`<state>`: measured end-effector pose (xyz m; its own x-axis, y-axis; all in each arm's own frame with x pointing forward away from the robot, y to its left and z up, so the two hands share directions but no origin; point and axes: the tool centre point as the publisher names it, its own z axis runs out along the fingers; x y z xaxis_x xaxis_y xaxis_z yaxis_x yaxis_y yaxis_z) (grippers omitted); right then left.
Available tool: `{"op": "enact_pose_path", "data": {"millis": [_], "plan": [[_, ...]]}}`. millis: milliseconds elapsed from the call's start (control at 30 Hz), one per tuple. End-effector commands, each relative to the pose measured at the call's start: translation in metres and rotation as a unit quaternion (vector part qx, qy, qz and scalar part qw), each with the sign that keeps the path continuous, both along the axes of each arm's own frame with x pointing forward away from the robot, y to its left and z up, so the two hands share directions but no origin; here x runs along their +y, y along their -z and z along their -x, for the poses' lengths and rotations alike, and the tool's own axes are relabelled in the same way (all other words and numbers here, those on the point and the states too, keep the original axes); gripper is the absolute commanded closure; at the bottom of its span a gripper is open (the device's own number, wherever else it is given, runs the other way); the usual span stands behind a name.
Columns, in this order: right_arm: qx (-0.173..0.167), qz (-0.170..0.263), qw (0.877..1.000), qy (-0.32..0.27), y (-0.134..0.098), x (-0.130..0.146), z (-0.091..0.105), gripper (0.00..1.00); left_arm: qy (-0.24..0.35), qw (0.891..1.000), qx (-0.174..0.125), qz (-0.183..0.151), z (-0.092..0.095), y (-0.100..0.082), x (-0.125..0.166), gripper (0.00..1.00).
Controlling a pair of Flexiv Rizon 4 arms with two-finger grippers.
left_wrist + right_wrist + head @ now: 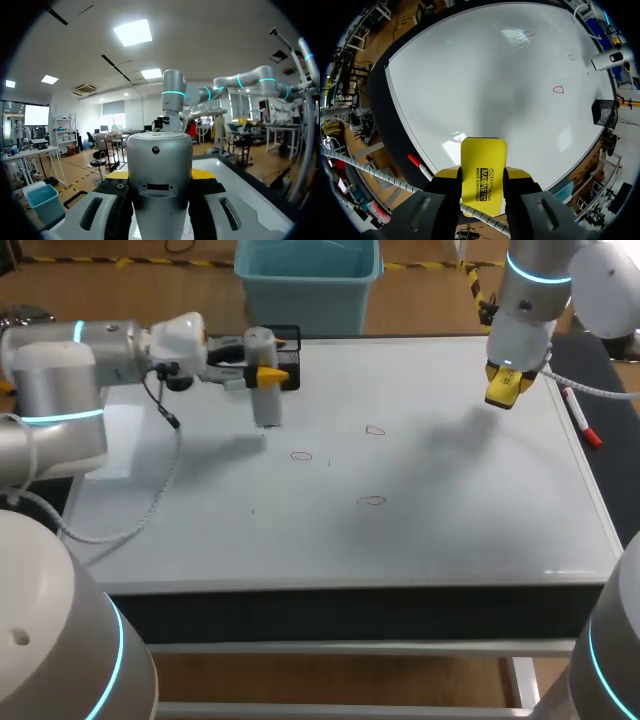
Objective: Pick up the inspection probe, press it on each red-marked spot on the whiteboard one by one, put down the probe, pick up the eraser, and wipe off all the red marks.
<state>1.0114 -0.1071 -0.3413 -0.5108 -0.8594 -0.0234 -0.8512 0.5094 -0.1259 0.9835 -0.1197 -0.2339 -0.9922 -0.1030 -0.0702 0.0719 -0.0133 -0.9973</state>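
At the left, the left gripper (268,376) has both fingers closed against the sides of the silver inspection probe (264,395). It holds the probe upright over the far left part of the whiteboard (450,530), just in front of a black mesh holder (287,338). Toward the middle of the board lie three small red marks (301,455), the nearest one close to the probe's lower end. At the right, the right gripper (505,390) clamps the yellow eraser (483,167) between its fingers above the board's far right corner, near a red marker (580,418) lying by the right edge
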Motion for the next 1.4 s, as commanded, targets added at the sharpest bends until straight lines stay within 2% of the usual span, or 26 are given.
{"op": "enact_pose_path", "data": {"millis": [33,400,700,967,1133,1400], "plan": [[0.0,0.002,1.0,-0.001,-0.001,-0.001,0.0,1.0,-0.011,1.0,-0.002,-0.007,-0.001,-0.016,0.032,1.0],[0.0,0.002,1.0,-0.001,-0.001,-0.001,0.0,1.0,-0.044,0.999,-0.005,-0.023,-0.033,-0.026,0.102,1.0],[0.0,0.002,1.0,-0.001,-0.001,-0.001,0.0,1.0,-0.064,0.998,0.002,-0.02,-0.045,-0.018,0.147,1.0],[0.0,0.002,1.0,-0.001,-0.001,-0.001,0.0,1.0,-0.076,0.997,0.003,-0.005,-0.053,-0.016,0.165,1.0],[0.0,0.002,1.0,-0.001,-0.001,-0.001,0.0,1.0,-0.091,0.996,0.014,-0.004,-0.055,-0.012,0.173,1.0],[0.0,0.002,1.0,-0.001,-0.001,-0.001,0.0,1.0,-0.091,0.996,0.014,-0.004,-0.055,-0.012,0.173,1.0]]}}
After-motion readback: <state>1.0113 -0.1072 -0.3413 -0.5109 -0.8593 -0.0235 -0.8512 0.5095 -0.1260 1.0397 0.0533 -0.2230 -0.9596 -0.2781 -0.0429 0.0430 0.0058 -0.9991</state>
